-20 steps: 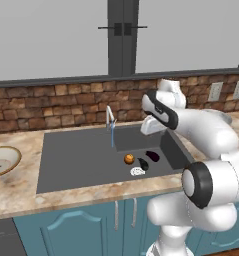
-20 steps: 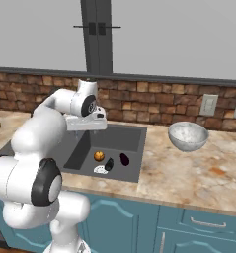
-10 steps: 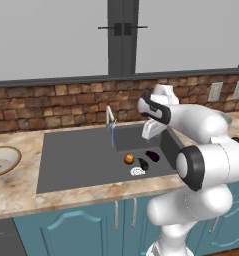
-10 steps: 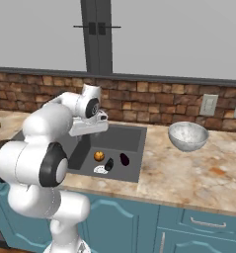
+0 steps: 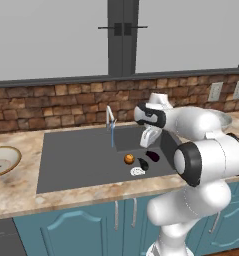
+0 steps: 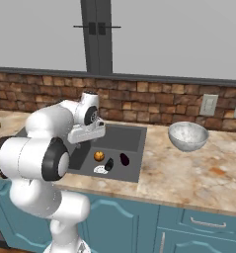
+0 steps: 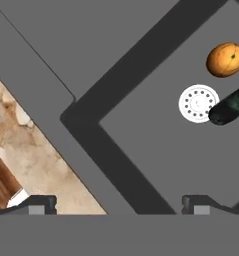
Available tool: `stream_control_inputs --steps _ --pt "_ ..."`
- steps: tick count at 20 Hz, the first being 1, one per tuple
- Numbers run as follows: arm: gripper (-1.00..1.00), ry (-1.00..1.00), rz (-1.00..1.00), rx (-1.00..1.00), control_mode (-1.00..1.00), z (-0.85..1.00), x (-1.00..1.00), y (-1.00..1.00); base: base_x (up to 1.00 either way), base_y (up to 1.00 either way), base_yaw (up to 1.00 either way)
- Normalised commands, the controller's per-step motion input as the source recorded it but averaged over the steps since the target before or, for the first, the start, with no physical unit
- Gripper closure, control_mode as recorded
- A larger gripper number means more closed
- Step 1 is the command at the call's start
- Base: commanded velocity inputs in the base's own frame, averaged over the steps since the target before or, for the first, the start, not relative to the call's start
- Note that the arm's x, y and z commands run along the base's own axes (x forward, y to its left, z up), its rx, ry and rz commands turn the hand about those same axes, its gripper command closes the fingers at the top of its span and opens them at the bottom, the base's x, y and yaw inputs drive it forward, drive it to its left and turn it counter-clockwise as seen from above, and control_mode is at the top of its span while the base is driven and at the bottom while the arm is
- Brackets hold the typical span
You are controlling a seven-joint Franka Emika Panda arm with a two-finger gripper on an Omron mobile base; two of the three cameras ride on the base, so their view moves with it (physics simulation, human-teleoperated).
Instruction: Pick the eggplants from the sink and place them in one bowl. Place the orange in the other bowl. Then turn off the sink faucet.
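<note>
The gripper hangs over a corner of the sink, jaws spread wide with nothing between them; in the hand view the two dark tips sit at the bottom edge, far apart, and the basin's raised rim runs up between them as a dark diagonal band; the speckled counter fills the lower left of that frame; the prize is up and to the right: the orange in the upper right, the round white drain just below it, and one eggplant poking in from the right edge, its near end touching or overlapping the drain's rim, its long axis slanting up toward the right; so the jaws are well off target, and my read is that the hand must travel toward the upper right of its own view and drop into the basin before any closing; in the left base view the gripper sits above the basin's right part, with both eggplants below it and the orange just left of them; the faucet runs a thin blue stream at the back; the tan-rimmed bowl waits at the far left; in the right base view the grey speckled bowl stands on the counter, right of the sink, well apart from the fruit.
</note>
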Motion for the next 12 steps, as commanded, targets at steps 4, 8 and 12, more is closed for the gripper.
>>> stream_control_inputs --steps 4,8,12 --pt "-1.00 -0.03 0.05 0.00 -1.00 -0.45 0.00 0.06 0.00 0.00 0.00" --pt "-1.00 0.00 0.05 0.00 -1.00 -0.37 0.27 0.00 0.00 0.00 0.00" --pt "-1.00 0.00 0.07 0.00 -1.00 -0.38 0.42 0.00 0.00 0.00 0.00"
